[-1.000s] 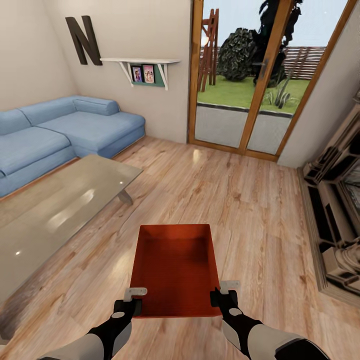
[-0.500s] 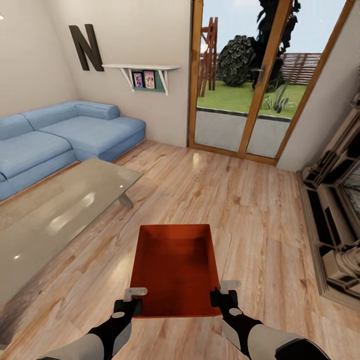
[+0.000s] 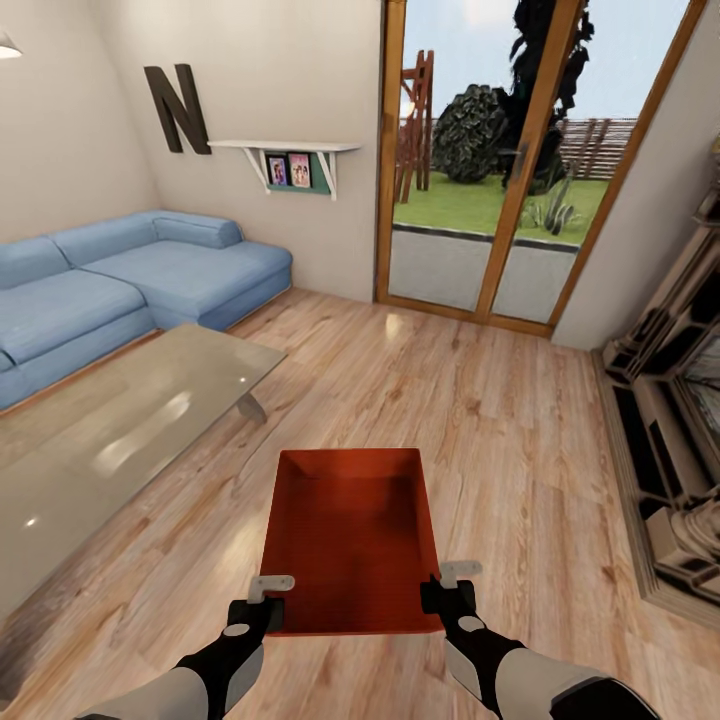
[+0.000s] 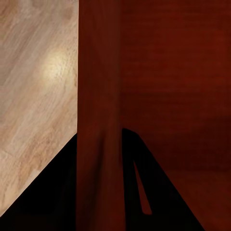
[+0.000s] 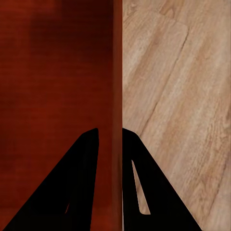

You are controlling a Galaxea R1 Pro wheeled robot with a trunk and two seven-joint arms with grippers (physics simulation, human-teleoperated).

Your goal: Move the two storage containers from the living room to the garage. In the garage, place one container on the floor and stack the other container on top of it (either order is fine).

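Orange-red thin-walled square storage bin (image 3: 350, 540) hung at 6 o'clock over light wood plank floor (image 3: 480, 400); left gripper (image 3: 268, 598) and right gripper (image 3: 447, 588) each pinched an opposite side wall, nearly closed, likely balancing it for carrying; blue corner sofa (image 3: 140, 270) at 10 o'clock

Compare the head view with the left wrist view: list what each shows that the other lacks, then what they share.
Head view alone: the blue corner sofa, glass coffee table, wood-framed glass doors and right gripper. Left wrist view alone: a close look at the left gripper, its dark fingers straddling one thin wall. Both: the orange-red open storage container and light wood plank floor.
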